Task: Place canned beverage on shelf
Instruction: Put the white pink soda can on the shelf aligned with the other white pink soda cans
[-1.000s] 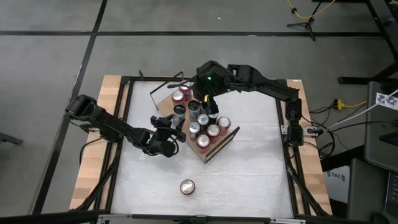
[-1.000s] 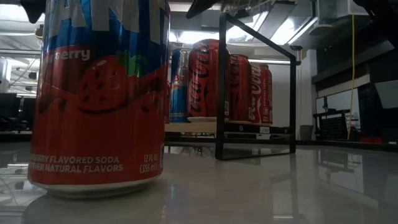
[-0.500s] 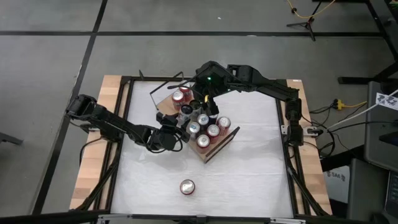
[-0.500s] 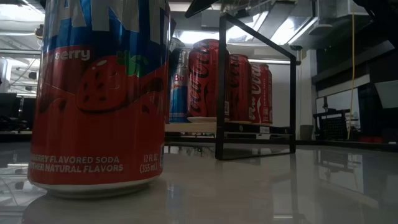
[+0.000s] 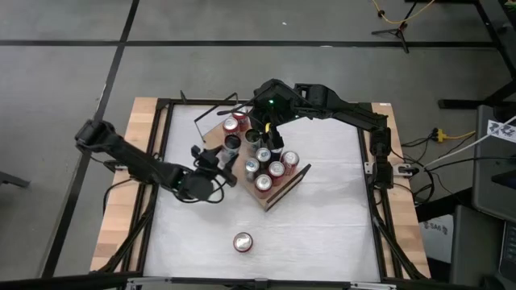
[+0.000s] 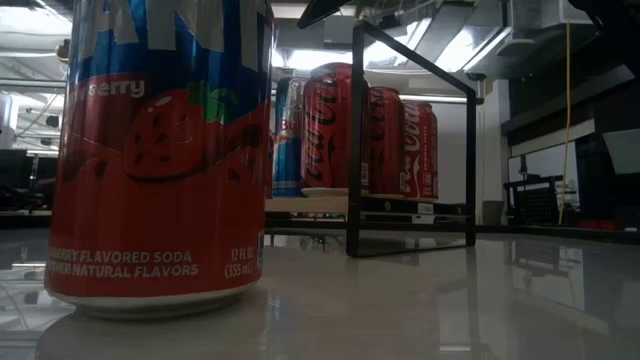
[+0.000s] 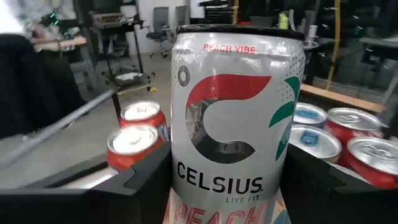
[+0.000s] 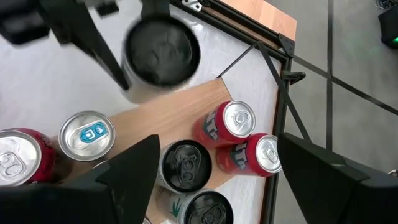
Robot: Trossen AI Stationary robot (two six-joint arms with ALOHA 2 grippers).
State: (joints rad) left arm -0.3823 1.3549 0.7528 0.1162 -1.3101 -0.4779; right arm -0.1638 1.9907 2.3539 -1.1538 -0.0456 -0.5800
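My left gripper [image 5: 218, 163] is shut on a silver, black-topped Celsius can [image 7: 236, 124], which shows in the high view at the shelf's left edge [image 5: 232, 144]. The shelf [image 5: 265, 196] is a light wooden board with black wire rails, and several red, blue and black-topped cans stand upright on it [image 8: 231, 127]. My right gripper [image 5: 267, 129] hangs open over those cans, with nothing between its fingers. One red strawberry soda can [image 5: 243, 242] stands alone on its base near the table's front edge, filling the low view [image 6: 160, 160]. My left gripper pinches the Celsius can's side wall, in its lower half [image 7: 179, 171], between the two fingers [image 7: 140, 183]. They reach in level from the table's left, one on each side of the can. The can stands upright, its top higher than the shelved cans' tops.
Black wire rails [image 6: 357, 140] rise at the shelf's ends. The white tabletop [image 5: 322, 234] lies bare around the lone red can. A black frame and wooden strips [image 5: 121, 217] border the table.
My left gripper has risen with the Celsius can and rolled a little about its own axis. The can stays upright at the shelf's left edge. The arm's elbow has swung toward the table's left edge.
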